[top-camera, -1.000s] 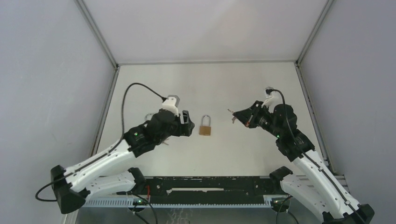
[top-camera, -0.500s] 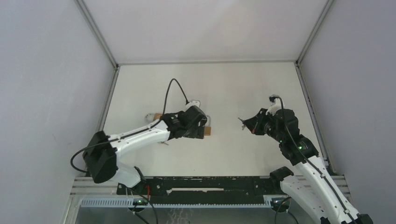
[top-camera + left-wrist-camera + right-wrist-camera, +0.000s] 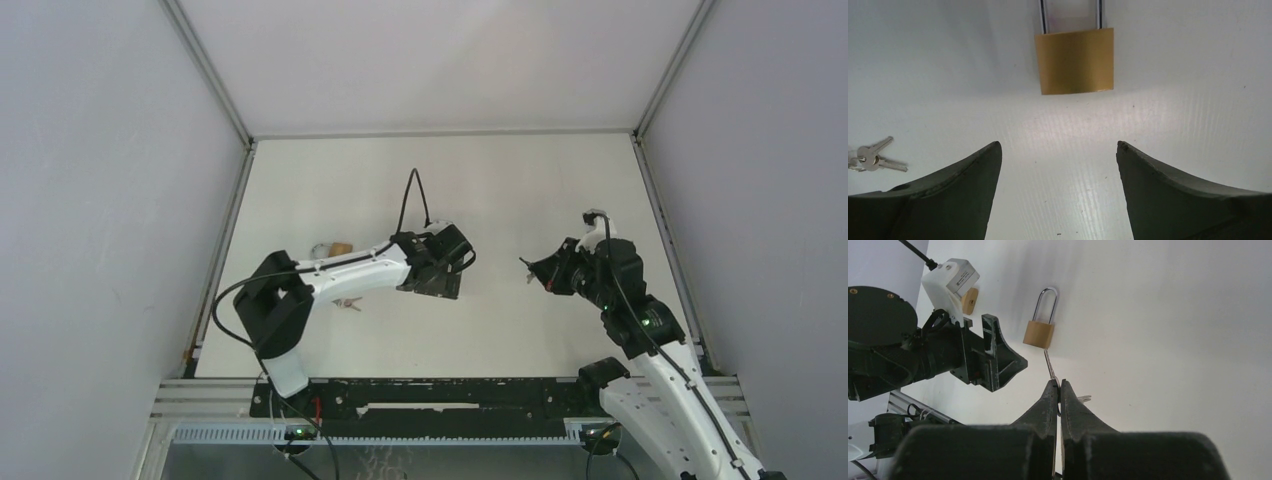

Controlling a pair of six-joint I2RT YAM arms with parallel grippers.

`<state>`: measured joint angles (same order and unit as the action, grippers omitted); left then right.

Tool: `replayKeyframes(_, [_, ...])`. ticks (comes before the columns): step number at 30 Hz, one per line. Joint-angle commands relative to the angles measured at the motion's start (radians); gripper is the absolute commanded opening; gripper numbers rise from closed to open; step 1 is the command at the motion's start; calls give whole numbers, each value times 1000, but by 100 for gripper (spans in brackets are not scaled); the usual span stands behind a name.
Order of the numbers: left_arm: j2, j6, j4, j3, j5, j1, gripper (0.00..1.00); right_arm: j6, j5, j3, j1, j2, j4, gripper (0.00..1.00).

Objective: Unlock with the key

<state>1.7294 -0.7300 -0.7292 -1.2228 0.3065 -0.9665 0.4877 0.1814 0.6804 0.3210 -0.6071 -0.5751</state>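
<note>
Hovering over the padlock (image 3: 1075,60), the left gripper (image 3: 1058,147) is holding its fingers (image 3: 955,187) wide apart with nothing between them. The brass body is lying flat on the white tabletop (image 3: 500,180) just ahead of the fingertips, its steel shackle pointing away from them. The right gripper (image 3: 1058,382) is keeping its fingers pressed together on a key (image 3: 1049,365), the thin blade sticking out past the tips and pointing at the underside of the lock body. A second ring and part of another key are showing beside the pinched fingers. Writing: faint grey print on the white camera housing (image 3: 951,274) of the left wrist is too small to read, and the brass face is giving me nothing legible in either wrist view. From above, the left arm is covering the padlock completely, so only the wrist cameras are showing it. That same overhead view is showing the right gripper (image 3: 530,268) well apart from the left one, off to the right, which the right wrist view flattens into a near line-up of blade and lock. A loose pair of spare keys (image 3: 873,155) is lying on the tabletop to the left, also visible from above beside the left forearm. A small tan and pale object (image 3: 333,248), too small to identify, is sitting further left.
</note>
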Motion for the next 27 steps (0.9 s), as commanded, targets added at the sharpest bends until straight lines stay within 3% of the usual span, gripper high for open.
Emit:
replayKeyframes(1, [60, 12, -12, -118, 4, 1, 88, -26, 6, -5, -19, 12, 19, 0])
replayKeyframes(18, [251, -88, -49, -255, -30, 64, 82, -25, 16, -14, -39, 26, 12, 0])
replayKeyframes(27, [293, -149, -31, -255, -70, 103, 69, -27, 19, -18, -45, 28, 15, 0])
